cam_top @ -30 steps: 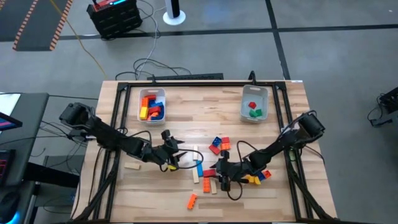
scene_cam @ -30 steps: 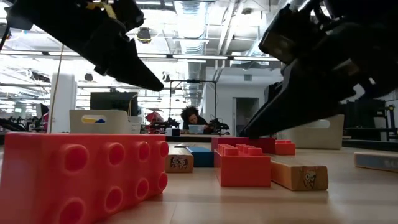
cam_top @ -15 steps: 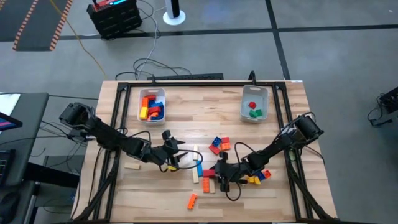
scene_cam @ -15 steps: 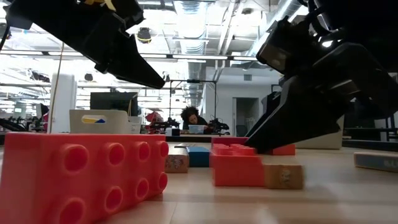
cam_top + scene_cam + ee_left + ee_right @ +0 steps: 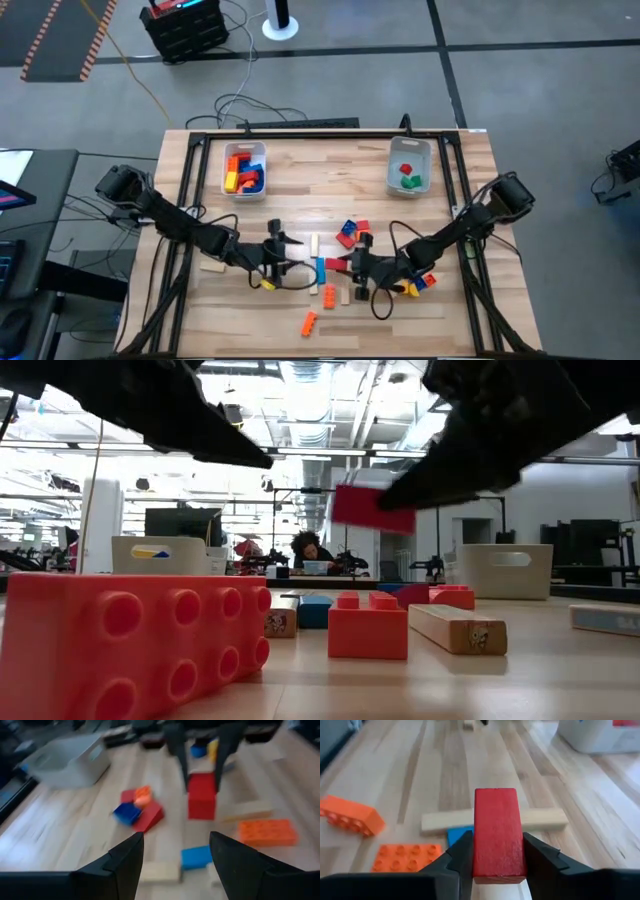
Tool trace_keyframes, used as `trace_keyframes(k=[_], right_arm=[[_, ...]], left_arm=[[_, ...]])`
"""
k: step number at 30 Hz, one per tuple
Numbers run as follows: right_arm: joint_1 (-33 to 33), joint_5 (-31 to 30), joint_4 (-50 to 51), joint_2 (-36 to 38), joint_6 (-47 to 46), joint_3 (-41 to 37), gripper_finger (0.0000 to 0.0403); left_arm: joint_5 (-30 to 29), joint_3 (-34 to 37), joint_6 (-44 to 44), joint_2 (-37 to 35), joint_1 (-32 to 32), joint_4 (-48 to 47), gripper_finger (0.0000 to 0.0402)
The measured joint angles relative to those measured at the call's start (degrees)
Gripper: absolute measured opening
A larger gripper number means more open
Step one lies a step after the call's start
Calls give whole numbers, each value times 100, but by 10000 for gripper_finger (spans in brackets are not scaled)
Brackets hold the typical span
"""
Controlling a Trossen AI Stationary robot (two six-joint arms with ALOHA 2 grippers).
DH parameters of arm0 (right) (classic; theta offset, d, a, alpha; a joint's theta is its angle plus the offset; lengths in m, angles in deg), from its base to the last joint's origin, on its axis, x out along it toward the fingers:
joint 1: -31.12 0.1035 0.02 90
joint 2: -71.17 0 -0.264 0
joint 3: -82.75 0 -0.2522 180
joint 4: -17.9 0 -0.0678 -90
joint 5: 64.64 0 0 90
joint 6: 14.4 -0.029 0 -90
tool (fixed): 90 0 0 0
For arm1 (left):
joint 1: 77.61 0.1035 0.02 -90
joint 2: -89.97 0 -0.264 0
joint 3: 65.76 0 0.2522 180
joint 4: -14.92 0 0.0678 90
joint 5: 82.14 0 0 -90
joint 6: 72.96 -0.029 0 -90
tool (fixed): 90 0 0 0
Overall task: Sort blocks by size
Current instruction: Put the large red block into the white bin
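Above table: right hand (image 5: 496, 865) grips red block (image 5: 497, 832) endwise.

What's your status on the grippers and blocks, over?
Right gripper shut on red block, lifted clear of table. Left gripper open, empty, raised beside the block pile. Nothing blocking either arm.

Bare counter (image 5: 330, 195) lies open between the two bins (image 5: 244, 168). Toward 6 o'clock, scattered blocks (image 5: 349, 233) and both arms crowd the middle, blocking the way across.
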Motion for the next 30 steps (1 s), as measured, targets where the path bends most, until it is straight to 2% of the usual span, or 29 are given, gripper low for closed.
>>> trace_keyframes(k=[5,12,17,20,26,30], right_arm=[[-19,-104,-643,-175,341,6,163],[68,-109,-717,-185,712,190,161],[109,-145,-734,-186,825,249,161],[107,-191,-742,-186,867,249,161],[147,-197,-799,-185,904,247,162],[151,-212,-836,-184,934,247,165]], left_arm=[[351,-2,-25,445,-6,792,222],[294,-253,-112,1243,34,1814,222],[358,-524,-22,1598,93,1781,222],[665,-696,-12,1788,140,1804,222],[721,-865,32,1922,193,1795,221],[723,-889,72,1922,217,1818,198]])
